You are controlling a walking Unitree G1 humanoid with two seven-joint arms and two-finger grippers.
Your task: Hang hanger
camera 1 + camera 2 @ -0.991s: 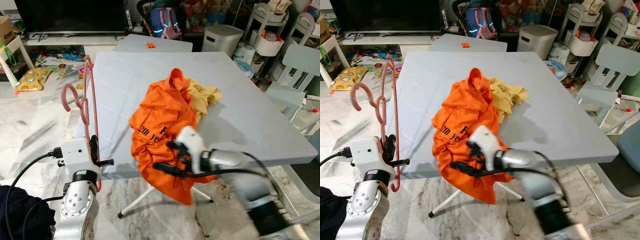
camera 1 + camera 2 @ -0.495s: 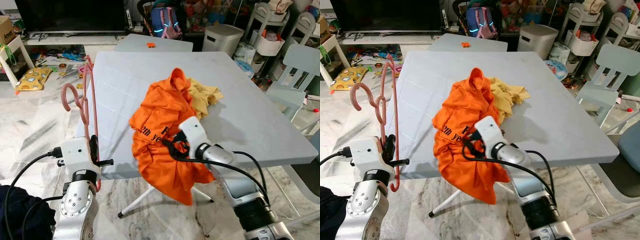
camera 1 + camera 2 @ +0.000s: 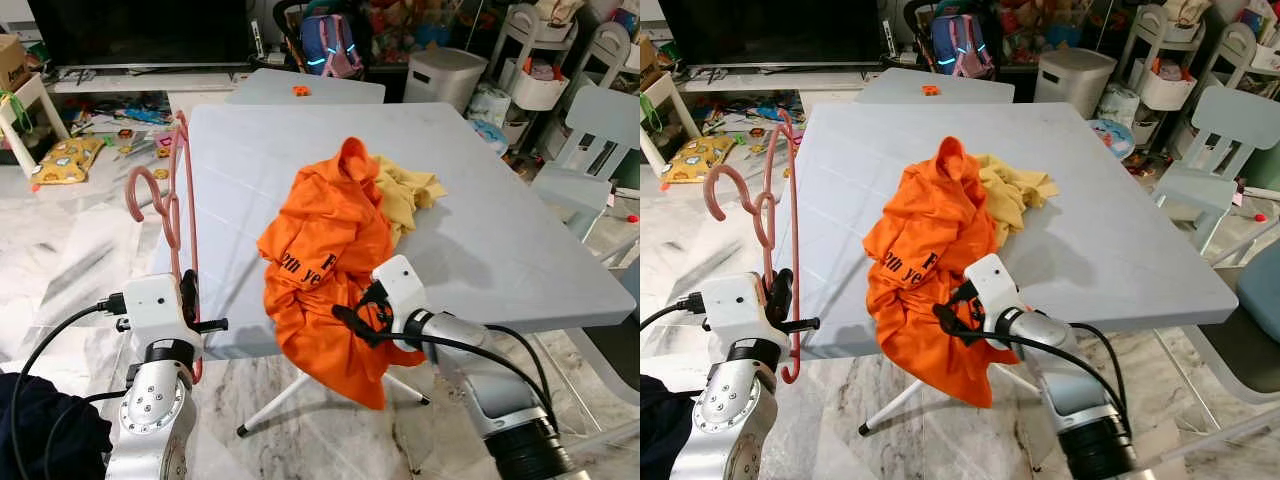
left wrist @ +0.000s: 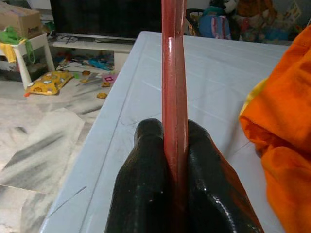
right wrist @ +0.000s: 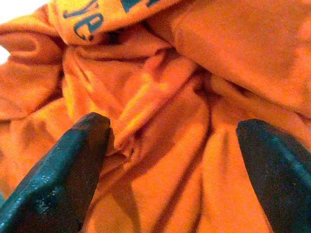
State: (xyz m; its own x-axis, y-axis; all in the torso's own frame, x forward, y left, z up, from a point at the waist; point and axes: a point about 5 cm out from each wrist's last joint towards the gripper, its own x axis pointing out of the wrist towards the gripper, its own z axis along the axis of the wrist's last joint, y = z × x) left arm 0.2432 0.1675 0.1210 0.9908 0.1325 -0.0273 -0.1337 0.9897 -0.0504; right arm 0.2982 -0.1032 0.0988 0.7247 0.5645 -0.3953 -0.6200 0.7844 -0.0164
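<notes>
On a pale grey surface (image 3: 520,230) in a cluttered living room lies a crumpled orange T-shirt (image 3: 325,250), its lower part hanging over the near edge, with a yellow garment (image 3: 405,195) tucked just behind it. At the robot's left side, the left gripper (image 4: 175,160) has its jaws pressed tight around the shaft of a pink hanger (image 3: 175,200), which stands upright beside the surface's left edge, hook curling outward, well apart from the shirt. Low at the front edge, the right gripper (image 3: 350,318) has its jaws spread wide, fingertips (image 5: 58,179) right against the orange folds that hang there but not closed on them.

Judging from this, the shirt is bunched rather than laid flat, so a pinch here could catch several layers at once and leave no opening for the hanger. A pull on the overhanging part could also drag the whole shirt, and the yellow garment with it, off the surface onto the floor
</notes>
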